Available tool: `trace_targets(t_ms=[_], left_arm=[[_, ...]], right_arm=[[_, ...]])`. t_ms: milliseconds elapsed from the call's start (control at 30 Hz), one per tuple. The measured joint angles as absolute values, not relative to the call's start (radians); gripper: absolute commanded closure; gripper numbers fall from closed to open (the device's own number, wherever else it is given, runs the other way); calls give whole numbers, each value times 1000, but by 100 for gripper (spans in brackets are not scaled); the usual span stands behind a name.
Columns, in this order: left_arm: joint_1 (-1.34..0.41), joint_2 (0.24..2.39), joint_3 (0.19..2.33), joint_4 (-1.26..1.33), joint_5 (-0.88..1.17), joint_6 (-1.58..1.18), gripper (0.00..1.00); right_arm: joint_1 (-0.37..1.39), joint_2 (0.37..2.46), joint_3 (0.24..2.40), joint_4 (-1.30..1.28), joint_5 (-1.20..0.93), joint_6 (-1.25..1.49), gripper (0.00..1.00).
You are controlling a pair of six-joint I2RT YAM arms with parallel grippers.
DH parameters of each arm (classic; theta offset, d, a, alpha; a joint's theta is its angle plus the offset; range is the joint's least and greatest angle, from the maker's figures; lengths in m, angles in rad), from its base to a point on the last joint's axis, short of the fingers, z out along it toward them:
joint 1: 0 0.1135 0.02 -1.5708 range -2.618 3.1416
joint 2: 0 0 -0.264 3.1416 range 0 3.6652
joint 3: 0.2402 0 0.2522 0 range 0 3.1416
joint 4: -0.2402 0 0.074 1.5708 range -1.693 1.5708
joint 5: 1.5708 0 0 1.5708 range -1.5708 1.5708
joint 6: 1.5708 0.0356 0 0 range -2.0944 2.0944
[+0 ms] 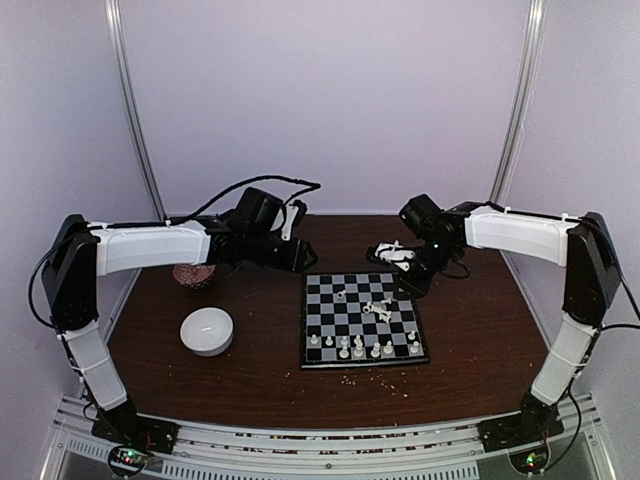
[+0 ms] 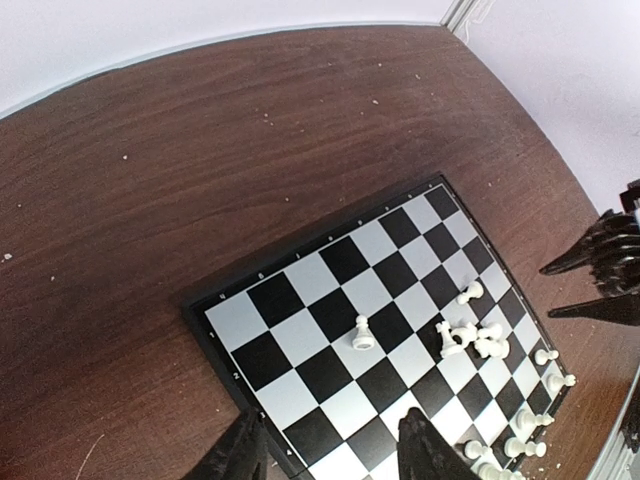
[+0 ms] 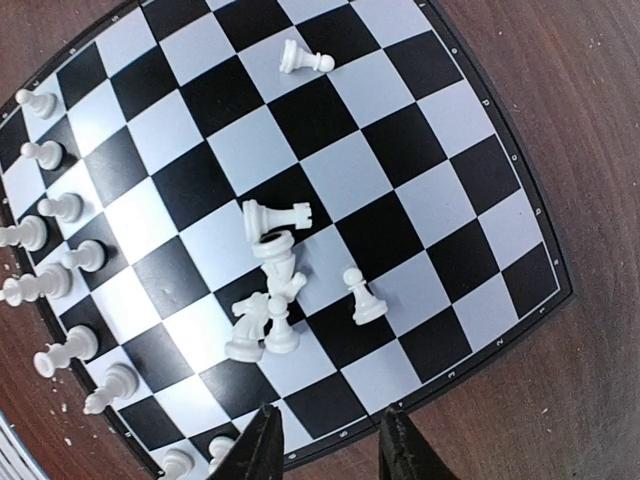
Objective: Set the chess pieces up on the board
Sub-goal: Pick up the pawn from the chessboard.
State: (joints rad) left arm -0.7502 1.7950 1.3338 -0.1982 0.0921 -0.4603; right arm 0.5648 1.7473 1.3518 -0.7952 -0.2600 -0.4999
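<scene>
Pale walls (image 1: 330, 100) closed in a tabletop (image 1: 470, 340) of dark brown wood. From above, the board (image 1: 330, 300) lay flat near its middle. A round white bowl (image 1: 207, 331) sat well off the board's left side, and pale crumbs (image 1: 352, 381) were scattered just off its near edge. The chess pieces (image 1: 358, 350) were all on the board: a row along the near edge, a small heap right of centre, and one alone toward the far left. The left arm (image 1: 150, 245) reached toward the board's far-left corner, the right arm (image 1: 515, 232) toward its right edge.

In the left wrist view, the left pincer (image 2: 330, 455) hung over the board's left edge, its fingers spread wide with nothing between them. The lone piece lay on its side on a pale square.

In the right wrist view, the right pincer (image 3: 325, 450) hovered at the board's right rim, fingers parted and empty. It was short of the heap, where several pieces lay on their sides, touching one another.
</scene>
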Motion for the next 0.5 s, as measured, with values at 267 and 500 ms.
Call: trace_targets(t_ms=[267,500], left_arm=[[-753,1795,1336,-208,94,-458,54],[-757,1795,1335,-211,94,-458,54]], right_arm=[[561,1874,1415,-778,-227,-548,62],[558,1926,1458,-781,-219,-623,62]])
